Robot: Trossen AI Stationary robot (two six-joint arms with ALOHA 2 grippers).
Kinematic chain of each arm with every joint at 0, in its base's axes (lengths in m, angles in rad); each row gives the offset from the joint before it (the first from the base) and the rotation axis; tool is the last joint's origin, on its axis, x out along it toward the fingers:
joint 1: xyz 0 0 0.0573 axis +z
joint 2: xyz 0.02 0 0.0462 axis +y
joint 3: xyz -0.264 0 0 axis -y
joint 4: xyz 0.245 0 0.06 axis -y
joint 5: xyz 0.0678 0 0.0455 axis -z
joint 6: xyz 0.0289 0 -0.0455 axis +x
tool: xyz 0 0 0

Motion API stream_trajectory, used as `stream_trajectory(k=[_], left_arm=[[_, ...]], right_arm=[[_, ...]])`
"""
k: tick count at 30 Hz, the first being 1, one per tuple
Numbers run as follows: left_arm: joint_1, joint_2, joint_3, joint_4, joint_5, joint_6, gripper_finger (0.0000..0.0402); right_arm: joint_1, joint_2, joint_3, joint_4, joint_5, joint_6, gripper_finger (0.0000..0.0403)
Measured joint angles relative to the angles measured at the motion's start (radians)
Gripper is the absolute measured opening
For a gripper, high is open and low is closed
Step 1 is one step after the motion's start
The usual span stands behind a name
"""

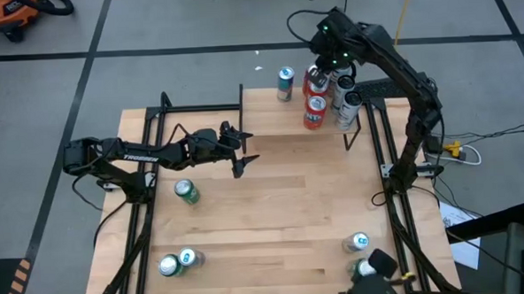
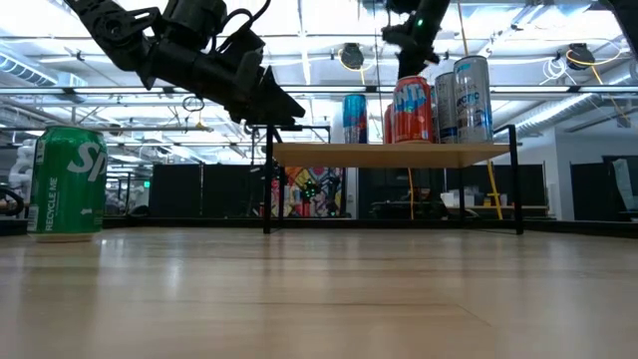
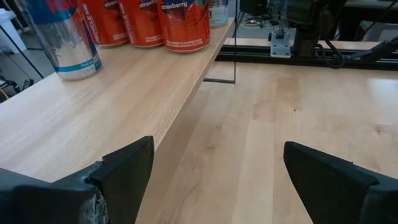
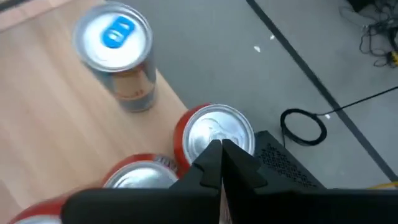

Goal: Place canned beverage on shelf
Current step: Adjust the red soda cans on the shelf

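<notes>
Shelf (image 2: 399, 154): red cans (image 3: 184, 23), one reading "strawberry", plus blue and silver cans. Counter (image 1: 274, 208): green can (image 2: 68, 182) reading "RECYCLE ME". Left gripper (image 1: 243, 150) wide, empty; right gripper (image 4: 221, 155) closed above a red can.

Two black jointed arms, white lettering on the left arm (image 1: 143, 157), green lights on the right arm (image 1: 332, 33).

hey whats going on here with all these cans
A two-armed robot is putting drink cans on a small raised shelf. Several cans already stand on it. The left hand hovers open and empty beside the shelf, with a green can on the table nearby. The right hand sits shut over the shelved cans.
</notes>
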Motion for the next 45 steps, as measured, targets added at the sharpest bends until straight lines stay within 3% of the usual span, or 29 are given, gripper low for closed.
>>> stream_trajectory(k=[17,30,45], left_arm=[[0.000,0.000,0.000,0.001,-0.019,0.017,0.0358],[0.000,0.000,0.000,0.000,-0.022,0.017,0.0358],[0.000,0.000,0.000,-0.002,-0.023,0.016,0.0358]], right_arm=[[0.095,-0.019,0.000,-0.168,-0.002,0.056,0.0000],[0.259,-0.019,0.000,-0.276,-0.001,0.104,0.0000],[0.277,-0.020,-0.039,-0.293,0.002,0.139,0.0000]])
